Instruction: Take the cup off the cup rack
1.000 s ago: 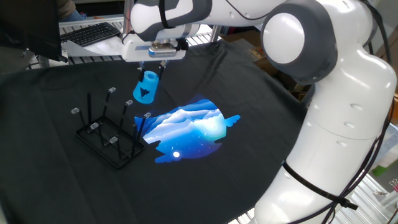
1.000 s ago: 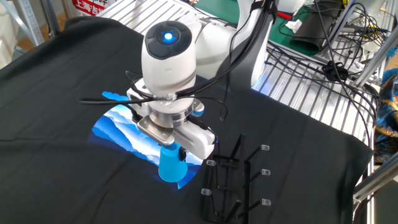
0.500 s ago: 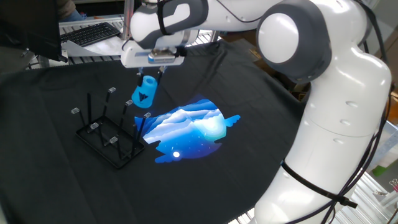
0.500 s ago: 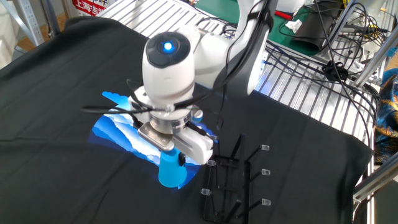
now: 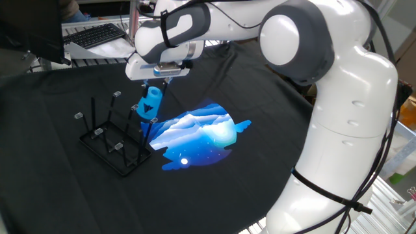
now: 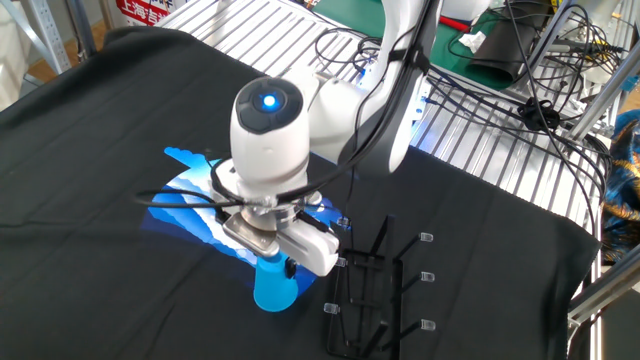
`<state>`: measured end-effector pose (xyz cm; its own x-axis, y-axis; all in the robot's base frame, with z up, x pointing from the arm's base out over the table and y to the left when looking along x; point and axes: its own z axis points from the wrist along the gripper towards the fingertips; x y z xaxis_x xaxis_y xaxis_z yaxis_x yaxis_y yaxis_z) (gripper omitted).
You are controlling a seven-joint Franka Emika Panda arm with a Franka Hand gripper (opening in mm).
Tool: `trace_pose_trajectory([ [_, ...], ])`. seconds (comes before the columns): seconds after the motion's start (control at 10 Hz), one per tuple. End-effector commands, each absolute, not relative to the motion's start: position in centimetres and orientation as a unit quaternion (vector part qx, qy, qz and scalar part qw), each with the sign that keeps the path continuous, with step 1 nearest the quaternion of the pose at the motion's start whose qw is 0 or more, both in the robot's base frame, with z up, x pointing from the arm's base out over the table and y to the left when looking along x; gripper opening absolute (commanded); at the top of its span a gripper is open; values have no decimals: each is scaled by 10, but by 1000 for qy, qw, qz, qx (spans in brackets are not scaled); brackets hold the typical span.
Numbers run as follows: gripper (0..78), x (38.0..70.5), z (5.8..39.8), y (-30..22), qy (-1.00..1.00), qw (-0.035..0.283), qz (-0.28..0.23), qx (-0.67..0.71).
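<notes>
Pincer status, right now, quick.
Pincer: shut on the cup, holding it by its upper end, clear of the cup rack and above the black cloth.

The cup is a small sky-blue plastic one, slightly tapered, with a small dark mark on its side; it hangs tilted in the air, clear of the black cloth, just beside the rack's far right edge, and in the other fixed view it shows as a blue cylinder left of the rack. The cup rack is a low black wire frame with a rectangular base and thin upright pegs tipped with small grey caps, and none of its pegs carries anything.
</notes>
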<state>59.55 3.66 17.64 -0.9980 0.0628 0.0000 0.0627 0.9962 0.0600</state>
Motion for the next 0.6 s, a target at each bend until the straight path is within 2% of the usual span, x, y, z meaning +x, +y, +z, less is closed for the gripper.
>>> trace_pose_trajectory([
  [0.1,12,600,163,38,999,4,29,24],
  [0.6,12,601,154,38,999,11,30,27],
])
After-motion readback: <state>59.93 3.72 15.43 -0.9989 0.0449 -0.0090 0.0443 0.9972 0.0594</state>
